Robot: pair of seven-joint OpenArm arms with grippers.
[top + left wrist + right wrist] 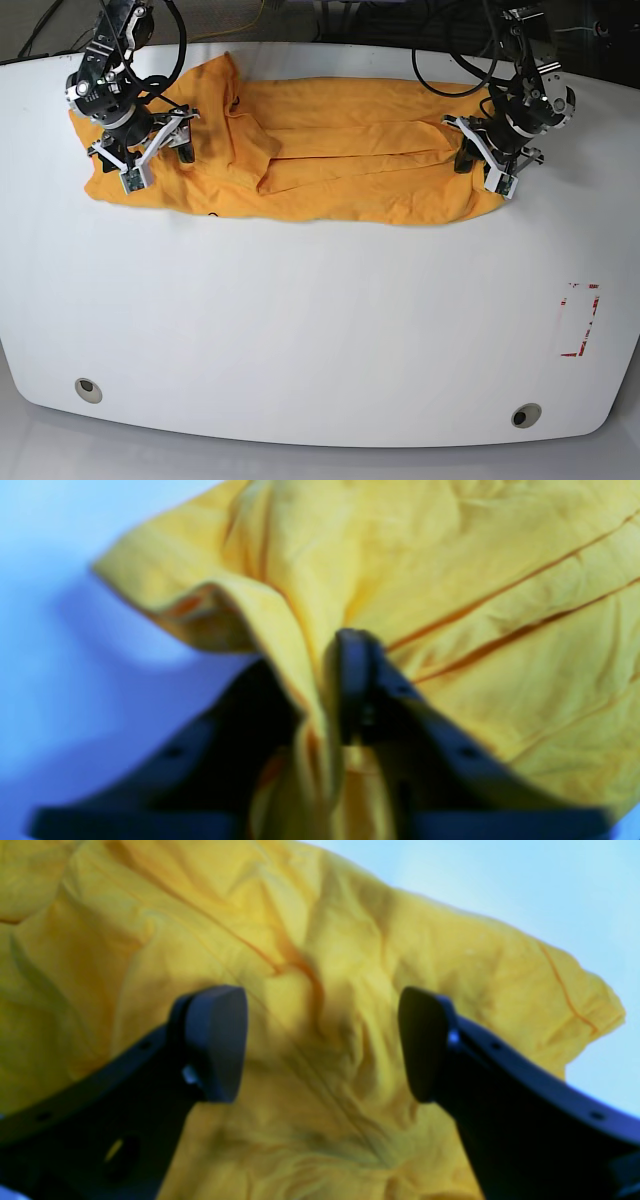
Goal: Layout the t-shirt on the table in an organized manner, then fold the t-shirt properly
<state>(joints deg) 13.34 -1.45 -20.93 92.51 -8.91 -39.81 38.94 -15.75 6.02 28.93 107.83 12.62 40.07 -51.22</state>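
The orange-yellow t-shirt (330, 170) lies wrinkled and stretched sideways across the far part of the white table (320, 330). My left gripper (475, 158) is at the shirt's right end. In the left wrist view it (322, 690) is shut on a pinched fold of the t-shirt (450, 580), raised slightly off the table. My right gripper (160, 160) is over the shirt's left end. In the right wrist view it (322, 1040) is open, with both fingers spread just above the rumpled t-shirt (320, 915) and holding nothing.
Two round grey grommets (88, 389) (526, 414) sit near the table's front edge. A red tape rectangle outline (580, 320) is at the right. Cables and both arm bases stand along the far edge.
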